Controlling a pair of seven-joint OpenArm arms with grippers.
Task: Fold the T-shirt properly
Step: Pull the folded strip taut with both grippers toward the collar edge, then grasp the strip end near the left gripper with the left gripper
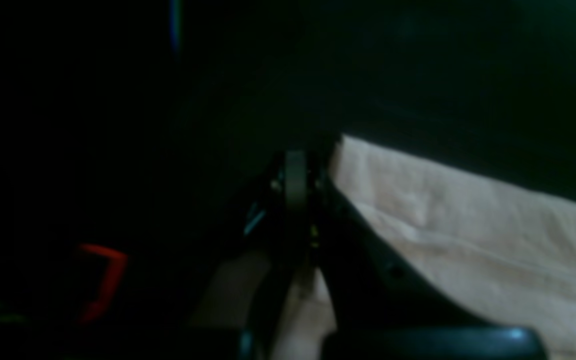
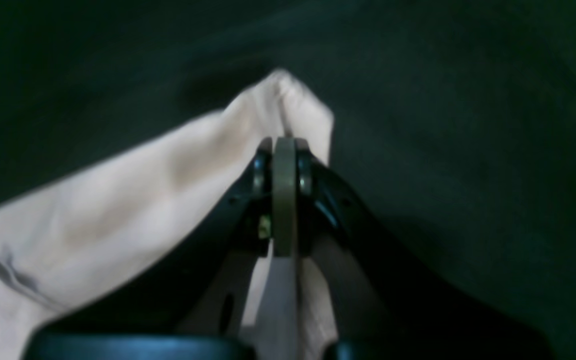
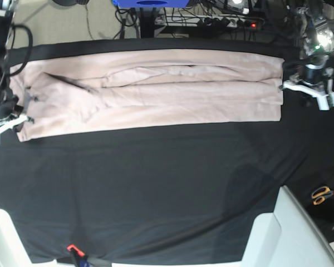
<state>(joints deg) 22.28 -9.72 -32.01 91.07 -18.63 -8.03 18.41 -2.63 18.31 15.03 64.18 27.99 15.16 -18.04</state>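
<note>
Between the two end effectors the T-shirt lies stretched as a long band across the far part of the bench, already folded lengthwise. Right end effector is clamped on a corner of fabric, which peaks just past its tips. Left end effector has its tips together at the shirt's other end; cloth sits right beside and under it, so it likely pinches the edge, though the dark wrist view does not show this clearly.

Risks:
- a thin pinch could slip if either arm pulls outward, dropping one end
- uneven lift would skew the next fold
- grabbing only the top layer would undo the lengthwise folds
- black bench cover could get dragged along if caught with the shirt
</note>
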